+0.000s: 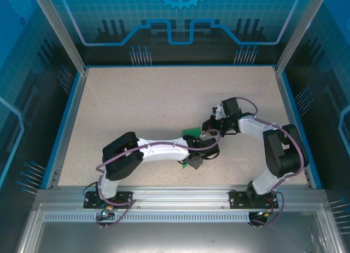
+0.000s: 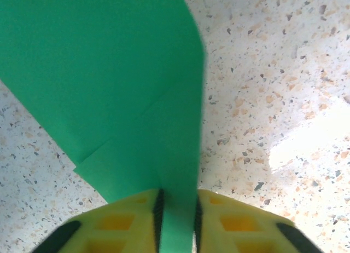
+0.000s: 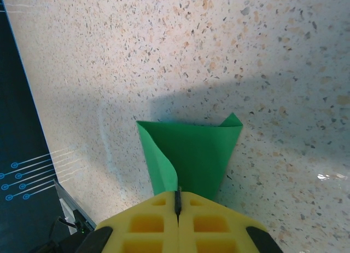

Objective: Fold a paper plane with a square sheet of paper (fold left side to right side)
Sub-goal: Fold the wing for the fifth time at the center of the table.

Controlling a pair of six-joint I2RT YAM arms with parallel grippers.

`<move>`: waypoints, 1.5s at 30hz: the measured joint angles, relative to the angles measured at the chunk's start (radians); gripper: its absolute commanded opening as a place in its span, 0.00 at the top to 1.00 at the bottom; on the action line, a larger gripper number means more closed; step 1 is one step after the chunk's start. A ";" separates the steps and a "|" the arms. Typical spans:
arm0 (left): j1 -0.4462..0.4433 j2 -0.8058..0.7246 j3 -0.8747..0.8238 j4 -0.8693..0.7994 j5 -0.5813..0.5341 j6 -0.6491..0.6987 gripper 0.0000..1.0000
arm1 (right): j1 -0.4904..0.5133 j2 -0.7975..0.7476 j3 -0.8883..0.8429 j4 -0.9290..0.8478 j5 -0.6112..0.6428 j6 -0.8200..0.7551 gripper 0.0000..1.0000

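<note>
The bright green sheet of paper [image 1: 191, 134] lies creased mid-table between both grippers. In the left wrist view the paper [image 2: 109, 72] spreads away with a crease line, and a strip of it fills the narrow gap between my left gripper's [image 2: 178, 201] yellow fingers, whose pads stand slightly apart. In the right wrist view the sheet [image 3: 197, 151] tapers toward me, one flap curling up into my right gripper [image 3: 178, 194], whose pads are pressed together on it. From above, the left gripper [image 1: 198, 157] sits at the paper's near side and the right gripper [image 1: 211, 127] at its right side.
The speckled beige table [image 1: 136, 110] is bounded by a blue rim [image 1: 65, 121] and clear enclosure walls. A metal rail [image 1: 175, 201] carries both arm bases at the near edge. The dark blue wall [image 3: 16, 154] shows beyond the table edge.
</note>
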 measured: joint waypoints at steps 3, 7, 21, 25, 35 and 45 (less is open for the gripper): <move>0.000 0.000 0.000 0.002 0.003 -0.001 0.91 | 0.000 0.000 0.000 -0.008 0.003 -0.008 1.00; 0.012 -0.005 -0.004 0.026 0.029 -0.001 0.95 | 0.000 0.000 0.023 -0.034 0.014 -0.022 0.78; 0.171 -0.171 -0.186 0.288 0.311 -0.056 0.96 | -0.093 -0.358 0.026 -0.128 0.187 -0.166 0.23; 0.230 -0.182 -0.249 0.391 0.423 -0.106 0.96 | -0.128 -0.426 -0.042 -0.140 0.204 -0.188 0.22; 0.327 -0.183 -0.417 0.702 0.639 -0.258 0.97 | -0.133 -0.431 -0.173 -0.152 0.171 -0.210 0.23; 0.410 -0.182 -0.573 1.009 0.764 -0.419 1.00 | -0.045 -0.360 -0.213 -0.060 0.156 -0.201 0.24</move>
